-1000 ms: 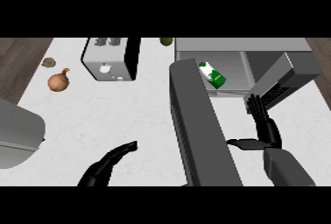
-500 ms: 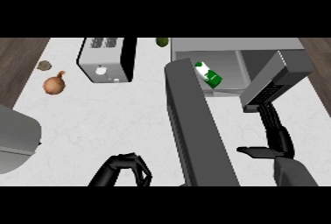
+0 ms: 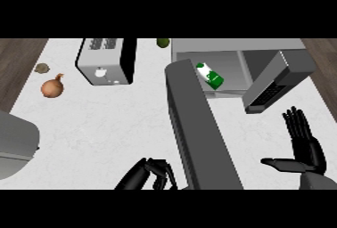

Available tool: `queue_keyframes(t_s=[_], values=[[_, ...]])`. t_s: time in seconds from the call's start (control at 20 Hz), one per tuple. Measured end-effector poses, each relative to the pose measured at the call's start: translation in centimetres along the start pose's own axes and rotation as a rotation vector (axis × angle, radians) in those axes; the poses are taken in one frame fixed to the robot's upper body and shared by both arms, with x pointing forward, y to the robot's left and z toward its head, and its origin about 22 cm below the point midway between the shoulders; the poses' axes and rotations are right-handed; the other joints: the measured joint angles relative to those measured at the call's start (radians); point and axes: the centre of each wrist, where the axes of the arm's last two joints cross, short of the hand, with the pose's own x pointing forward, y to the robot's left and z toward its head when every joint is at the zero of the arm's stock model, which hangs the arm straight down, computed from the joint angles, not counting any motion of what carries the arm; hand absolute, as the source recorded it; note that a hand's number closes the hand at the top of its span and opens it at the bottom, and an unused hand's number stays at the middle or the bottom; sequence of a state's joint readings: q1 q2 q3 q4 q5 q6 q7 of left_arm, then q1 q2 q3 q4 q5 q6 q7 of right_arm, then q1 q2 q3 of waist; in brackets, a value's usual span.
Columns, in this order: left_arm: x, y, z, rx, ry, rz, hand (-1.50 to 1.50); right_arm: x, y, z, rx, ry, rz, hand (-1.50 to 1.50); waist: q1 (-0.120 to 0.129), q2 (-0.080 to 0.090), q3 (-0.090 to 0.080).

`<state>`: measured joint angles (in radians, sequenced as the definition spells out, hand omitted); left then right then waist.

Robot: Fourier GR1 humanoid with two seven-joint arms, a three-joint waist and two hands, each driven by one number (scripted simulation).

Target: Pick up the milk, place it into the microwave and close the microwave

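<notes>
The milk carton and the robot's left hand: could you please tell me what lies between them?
In the head view, a long grey panel, apparently the microwave's open door, lies between the left hand and the milk carton.

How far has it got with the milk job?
Done: the milk sits inside the microwave. In hand: nothing; the right hand is open, the left hand curled and empty. To do: the door stands wide open and needs shutting.

The green-and-white milk carton (image 3: 211, 76) lies tilted inside the grey microwave (image 3: 237, 45) at the view's upper right, near the cavity's left side. The microwave's dark grey door (image 3: 197, 129) stands wide open, swung out toward the view's lower edge.
</notes>
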<state>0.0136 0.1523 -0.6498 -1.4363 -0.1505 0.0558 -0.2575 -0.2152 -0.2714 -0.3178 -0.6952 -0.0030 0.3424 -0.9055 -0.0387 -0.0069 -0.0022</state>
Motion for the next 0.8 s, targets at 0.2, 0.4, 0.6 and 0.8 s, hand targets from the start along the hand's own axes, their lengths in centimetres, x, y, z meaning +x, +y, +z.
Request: queue_keyframes(t_s=[0.2, 0.4, 0.6, 0.8], values=[[-0.3, -2.5, -2.5, -0.037, -0.007, 0.008, 1.5, 1.9, -1.2, 0.5, 0.012, -0.026, -0.015, -1.5, -0.005, 0.001, -0.001], [-0.4, -3.9, -4.8, -0.066, -0.012, -0.009, 1.5, 3.9, -1.7, 1.0, 0.039, -0.049, -0.05, -1.5, -0.014, 0.003, -0.001], [-0.2, -5.1, -6.4, -0.079, -0.015, -0.012, 1.5, 5.7, -1.5, 1.0, 0.085, -0.075, -0.081, -1.5, -0.033, 0.007, -0.002], [0.3, -5.4, -8.2, -0.071, -0.018, -0.055, 1.5, 7.5, -1.0, 0.3, 0.141, -0.099, -0.106, -1.5, -0.059, 0.011, -0.003]])
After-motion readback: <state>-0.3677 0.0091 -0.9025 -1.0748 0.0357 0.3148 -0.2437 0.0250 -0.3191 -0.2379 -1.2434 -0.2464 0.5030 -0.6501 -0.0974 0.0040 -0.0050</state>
